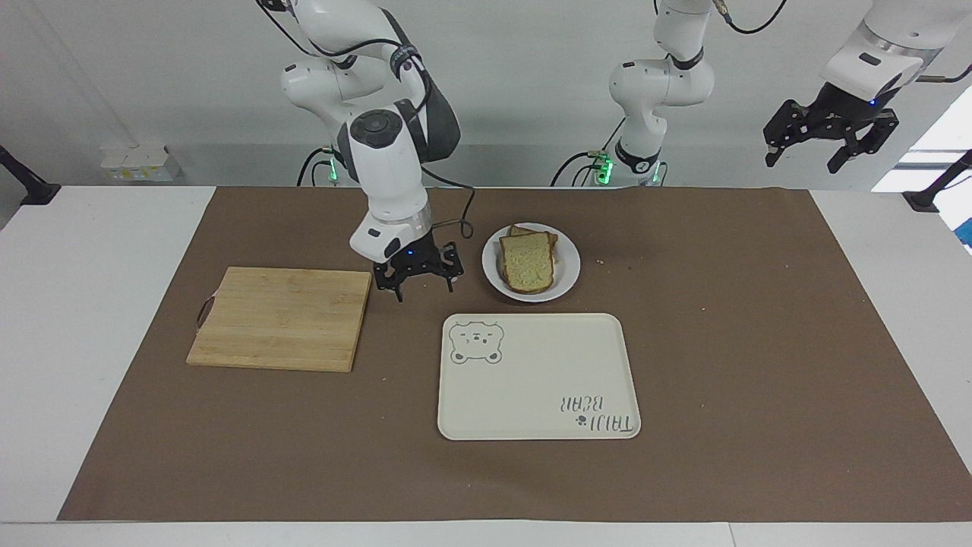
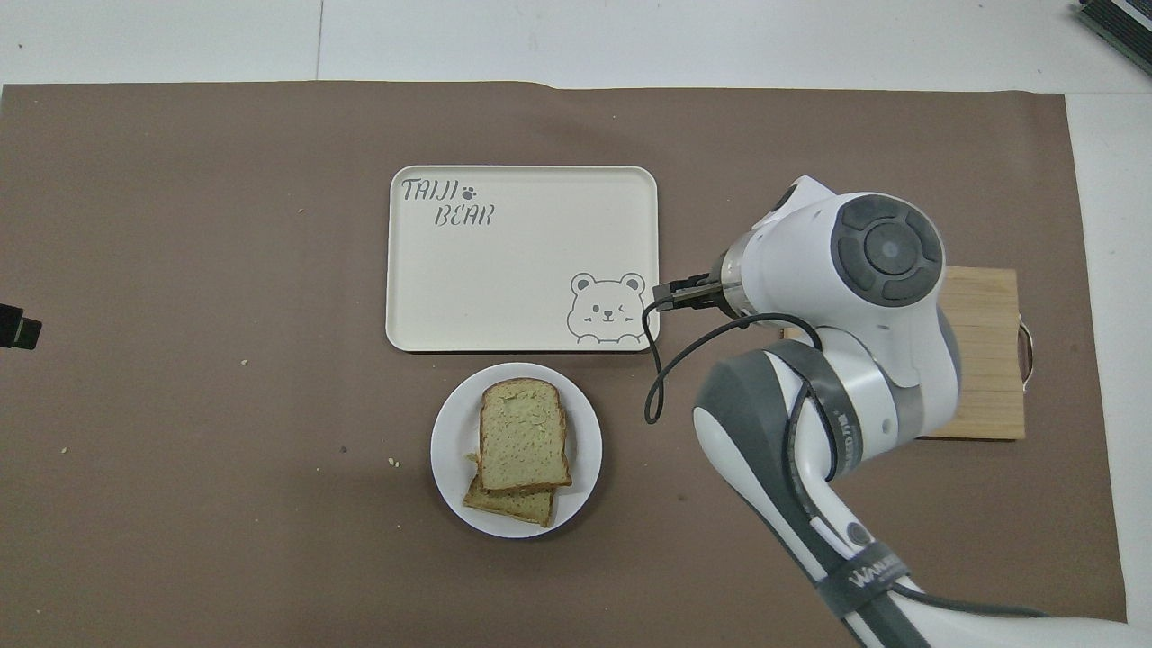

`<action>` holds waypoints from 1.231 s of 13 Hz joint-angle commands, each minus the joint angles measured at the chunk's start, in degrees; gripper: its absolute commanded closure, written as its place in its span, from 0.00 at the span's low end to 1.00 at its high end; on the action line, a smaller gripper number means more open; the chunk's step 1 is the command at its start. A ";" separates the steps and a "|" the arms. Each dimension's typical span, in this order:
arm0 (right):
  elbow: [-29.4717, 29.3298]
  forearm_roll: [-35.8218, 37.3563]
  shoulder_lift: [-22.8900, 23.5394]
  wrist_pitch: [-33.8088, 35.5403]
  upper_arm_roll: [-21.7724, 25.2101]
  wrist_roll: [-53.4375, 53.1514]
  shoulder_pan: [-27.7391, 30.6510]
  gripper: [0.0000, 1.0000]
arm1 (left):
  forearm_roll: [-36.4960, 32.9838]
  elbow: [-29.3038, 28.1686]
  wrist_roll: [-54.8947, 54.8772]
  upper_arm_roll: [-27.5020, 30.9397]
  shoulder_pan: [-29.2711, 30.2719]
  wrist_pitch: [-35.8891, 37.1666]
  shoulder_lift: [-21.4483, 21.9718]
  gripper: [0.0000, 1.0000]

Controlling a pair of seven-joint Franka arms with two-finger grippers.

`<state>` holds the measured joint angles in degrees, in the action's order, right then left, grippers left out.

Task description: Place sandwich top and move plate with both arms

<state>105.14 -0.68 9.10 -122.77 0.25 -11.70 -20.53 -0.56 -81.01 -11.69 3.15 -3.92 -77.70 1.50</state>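
Right tool (image 1: 420, 282) hung spread and empty between cutting board (image 1: 281, 317) and plate (image 1: 566, 279); left tool (image 1: 829, 146) waited, spread. Sandwich top (image 1: 525, 262) lay on the plate, hiding most of a lower slice (image 2: 511, 503).

Right arm (image 1: 383, 163) shell: I see glossy white casing with a dark grey elbow section.
Joint cap: a round grey disc (image 2: 886, 249) with segmented ring sits on the wrist.
Cables: a black cable (image 2: 661, 378) loops off the wrist.
Marking: a dark band (image 2: 868, 576) with white lettering wraps the forearm.
Grippers: right gripper (image 1: 419, 285) and left gripper (image 1: 829, 140) are black and two-fingered.
Bases: I note green lights (image 1: 605, 169).
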 commanded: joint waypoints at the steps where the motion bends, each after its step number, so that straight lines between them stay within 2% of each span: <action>1: -3.27 2.43 -1.62 6.29 0.18 1.06 1.63 0.00 | -0.58 0.68 -0.17 -0.16 -1.27 1.15 0.00 0.00; 5: -4.42 2.43 -10.23 15.96 0.36 3.60 7.95 0.00 | -0.49 0.59 0.09 -0.08 -0.65 1.41 0.09 0.00; 8: -4.42 2.43 -13.75 19.48 0.36 4.66 12.87 0.00 | -0.06 -0.81 0.18 -0.34 -0.74 0.98 0.70 0.00; 10: -4.77 2.35 -15.07 21.51 0.45 4.67 14.63 0.00 | 3.97 -4.14 0.18 -0.17 -0.74 0.36 2.71 0.00; 12: -8.26 1.82 -15.43 26.24 0.45 4.67 15.87 0.00 | 6.00 -8.44 0.18 -0.25 -1.26 -1.57 4.47 0.00; 14: -12.66 1.20 -15.34 32.13 0.36 4.58 17.45 0.00 | 10.38 -13.27 0.00 -0.25 -1.44 -5.51 5.18 0.00; 16: -13.74 1.11 -15.69 35.13 0.62 4.58 17.80 0.00 | 14.61 -19.42 -0.08 -0.43 -1.62 -9.82 5.88 0.00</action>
<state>93.13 1.11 -6.67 -90.21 1.35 -7.63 -4.01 11.18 -92.53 -11.67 2.25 -4.44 -82.56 4.51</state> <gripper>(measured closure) 0.000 0.000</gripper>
